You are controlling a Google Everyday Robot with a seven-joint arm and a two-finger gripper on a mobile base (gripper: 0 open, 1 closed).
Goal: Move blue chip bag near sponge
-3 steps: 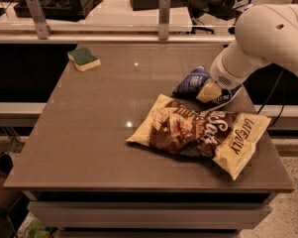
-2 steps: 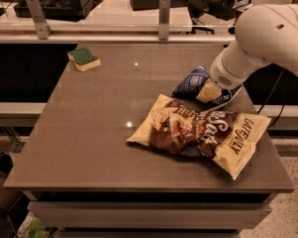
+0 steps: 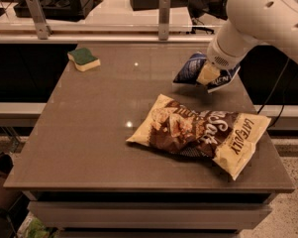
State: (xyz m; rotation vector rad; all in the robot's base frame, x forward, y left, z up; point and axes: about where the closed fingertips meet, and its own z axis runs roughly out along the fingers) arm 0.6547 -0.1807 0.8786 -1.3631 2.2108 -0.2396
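Observation:
The blue chip bag, dark-blue crumpled foil with white lettering, hangs just above the table at the back right. My gripper is shut on its middle, and the white arm comes in from the upper right and hides part of the bag. The sponge, green on top with a pale yellow base, lies at the table's back left corner, far to the left of the bag and the gripper.
A large cream-yellow and brown chip bag lies flat on the brown table, just in front of my gripper. A rail with two metal posts runs behind the table's far edge.
My gripper has risen a little with the blue chip bag, which has come up off the table. The sponge and the large bag have not moved.

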